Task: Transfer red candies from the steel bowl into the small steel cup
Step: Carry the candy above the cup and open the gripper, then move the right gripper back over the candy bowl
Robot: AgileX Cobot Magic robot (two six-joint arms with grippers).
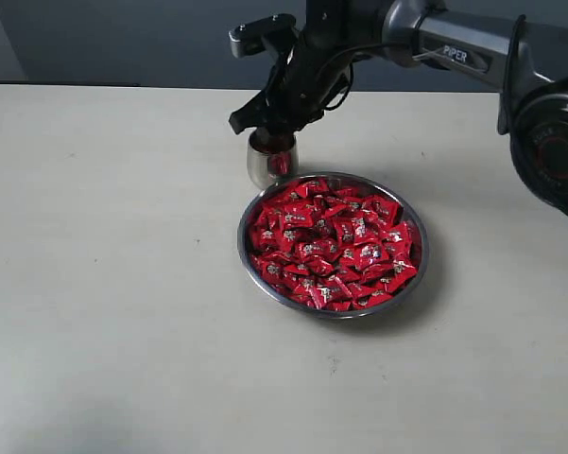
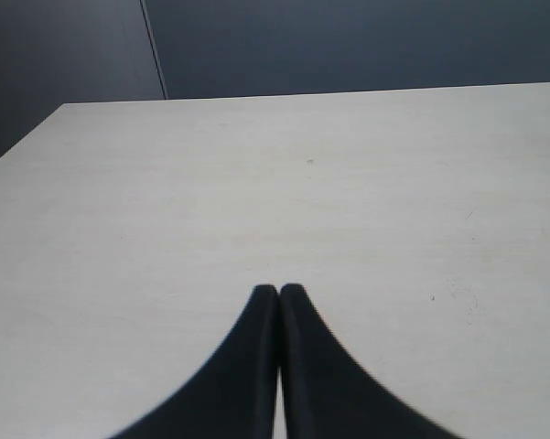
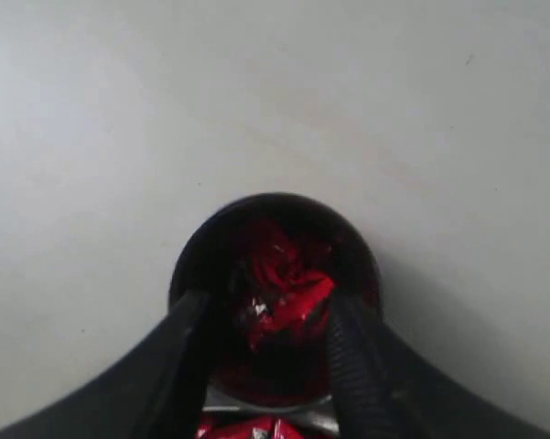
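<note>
Many glossy red candies (image 1: pixel 333 244), white-marked

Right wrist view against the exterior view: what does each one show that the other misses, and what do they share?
Only the right wrist view: a look straight down into the small steel cup, red candies lying inside, between the parted jaws. Only the exterior view: the whole steel bowl heaped with candies, the cup's outer wall, the right arm. Both: the right pincer over the cup, the pale table, a sliver of the bowl's edge.
</note>
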